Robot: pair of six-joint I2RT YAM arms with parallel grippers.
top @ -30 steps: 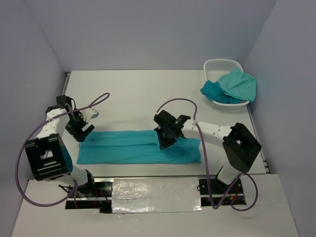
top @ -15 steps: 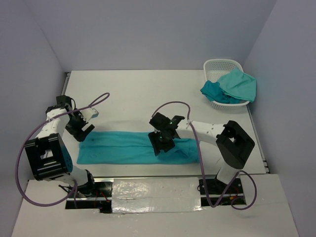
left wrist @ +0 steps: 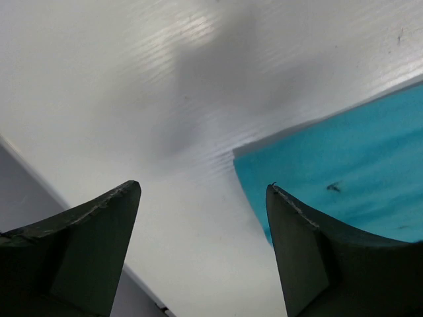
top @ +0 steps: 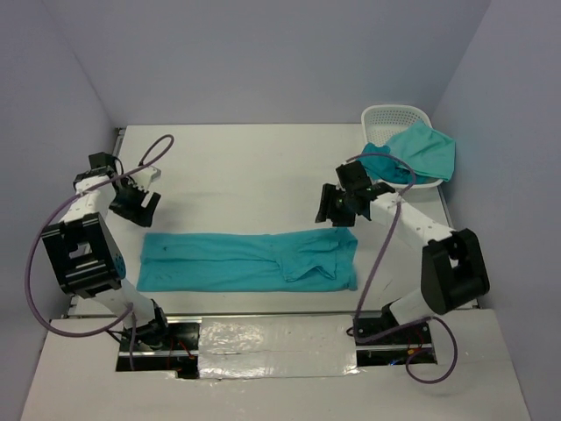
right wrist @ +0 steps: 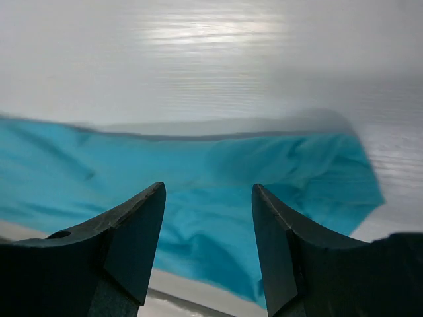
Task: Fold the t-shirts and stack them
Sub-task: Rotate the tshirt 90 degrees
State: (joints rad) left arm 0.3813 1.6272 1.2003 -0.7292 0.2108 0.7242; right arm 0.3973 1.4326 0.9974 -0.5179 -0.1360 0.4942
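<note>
A teal t-shirt [top: 245, 260] lies as a long flat strip near the table's front edge, its right end doubled over in a loose fold [top: 320, 256]. The left gripper [top: 133, 203] hovers open above the bare table, beyond the strip's left end. In the left wrist view a corner of the t-shirt [left wrist: 344, 158] shows past the right finger. The right gripper [top: 336, 210] stands open over the table behind the strip's right end. The right wrist view has the t-shirt [right wrist: 198, 178] spread beyond the empty fingers. More teal t-shirts [top: 412, 153] hang out of the basket.
A white mesh basket [top: 392, 118] sits in the back right corner against the wall. Grey walls close the table on the left, back and right. Cables loop from both arms over the table. The arm bases stand on either side of a taped plate at the near edge.
The right gripper opened, let go of the t-shirt's right end and pulled back to the right rear. The left gripper moved back left. The right end now lies loosely folded over.
</note>
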